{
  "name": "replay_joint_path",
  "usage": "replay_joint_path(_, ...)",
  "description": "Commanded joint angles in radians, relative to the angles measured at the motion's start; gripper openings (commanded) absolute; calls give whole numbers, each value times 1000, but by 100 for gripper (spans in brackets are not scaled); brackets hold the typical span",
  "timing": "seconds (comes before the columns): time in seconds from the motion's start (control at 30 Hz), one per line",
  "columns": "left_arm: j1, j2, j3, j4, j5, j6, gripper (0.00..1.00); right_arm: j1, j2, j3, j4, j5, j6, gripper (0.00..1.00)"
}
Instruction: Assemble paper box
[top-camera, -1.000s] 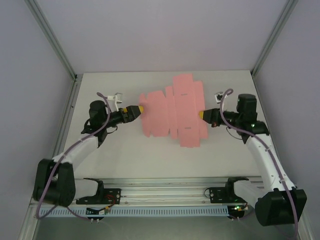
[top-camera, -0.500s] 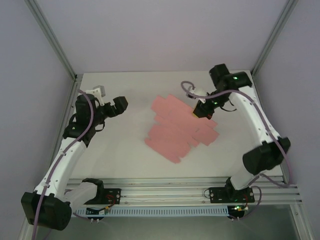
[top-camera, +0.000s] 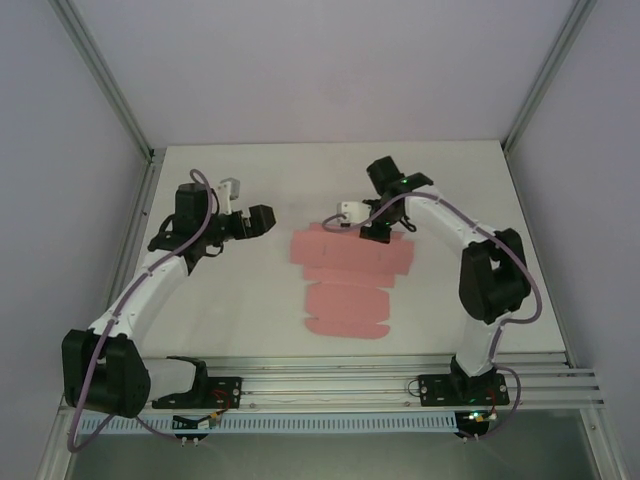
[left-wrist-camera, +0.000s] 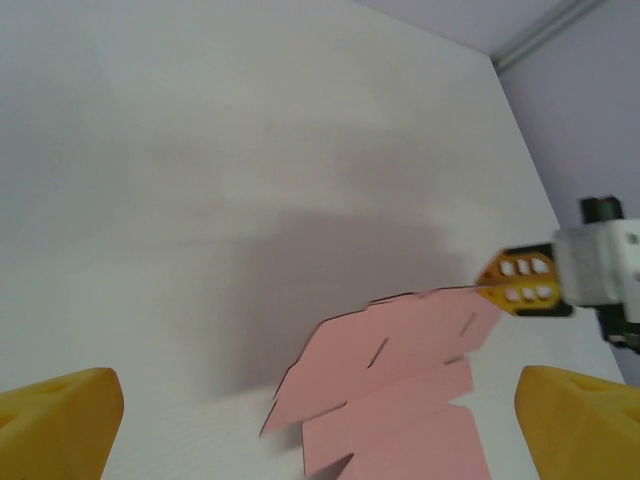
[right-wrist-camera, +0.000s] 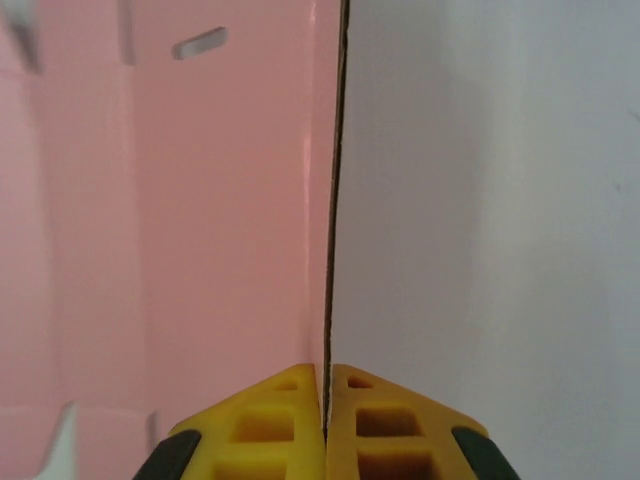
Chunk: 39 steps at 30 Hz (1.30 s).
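Note:
The paper box is a flat pink die-cut sheet (top-camera: 347, 300) lying mid-table, with its far panel tipped up off the surface. My right gripper (top-camera: 374, 233) is shut on that far edge. In the right wrist view the card's thin edge runs straight into the closed yellow fingers (right-wrist-camera: 290, 420), and the pink sheet (right-wrist-camera: 200, 200) spreads to the left. My left gripper (top-camera: 262, 220) hangs open just left of the sheet, touching nothing. From the left wrist, the pink sheet (left-wrist-camera: 400, 380) lies ahead between the spread fingertips (left-wrist-camera: 60, 415), and the right gripper's fingers (left-wrist-camera: 520, 283) pinch its far corner.
White tabletop (top-camera: 240, 300) surrounds the sheet. Aluminium frame posts (top-camera: 130, 130) rise at the back corners, and a rail (top-camera: 330, 375) runs along the near edge by the arm bases. Grey walls close the sides.
Only the right gripper held the sheet's side a second ago. The left was open and still is. The right swung round, turning the sheet and pulling it nearer, and now holds its far edge.

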<state>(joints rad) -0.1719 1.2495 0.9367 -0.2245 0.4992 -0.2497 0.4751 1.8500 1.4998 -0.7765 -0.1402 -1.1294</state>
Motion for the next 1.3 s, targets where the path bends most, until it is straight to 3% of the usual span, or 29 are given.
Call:
replay_joint_path(0.0, -29, 40, -1, 48, 70, 97, 100, 31, 63, -4, 151, 13, -76, 2)
replay_joint_path(0.2, -104, 180, 34, 28, 60, 283, 100, 34, 112, -20, 225, -12, -69, 2)
replay_joint_path(0.3, -123, 249, 86, -4, 91, 336, 94, 33, 130, 7, 180, -6, -84, 2)
replay_joint_path(0.57, -146, 347, 191, -25, 84, 461, 74, 28, 168, 173, -131, -142, -105, 4)
replay_joint_path(0.7, -147, 386, 240, -88, 95, 504, 58, 17, 194, 259, -245, -167, -113, 3)
replay_joint_path(0.77, -154, 385, 254, -113, 115, 513, 48, 13, 205, 281, -263, -168, -116, 3)
replay_joint_path(1.03, -198, 342, 208, -115, 45, 558, 40, 5, 228, 352, -349, -210, -107, 3)
replay_joint_path(1.27, -242, 341, 207, -76, -64, 528, 11, 5, 232, 370, -370, -220, -83, 2)
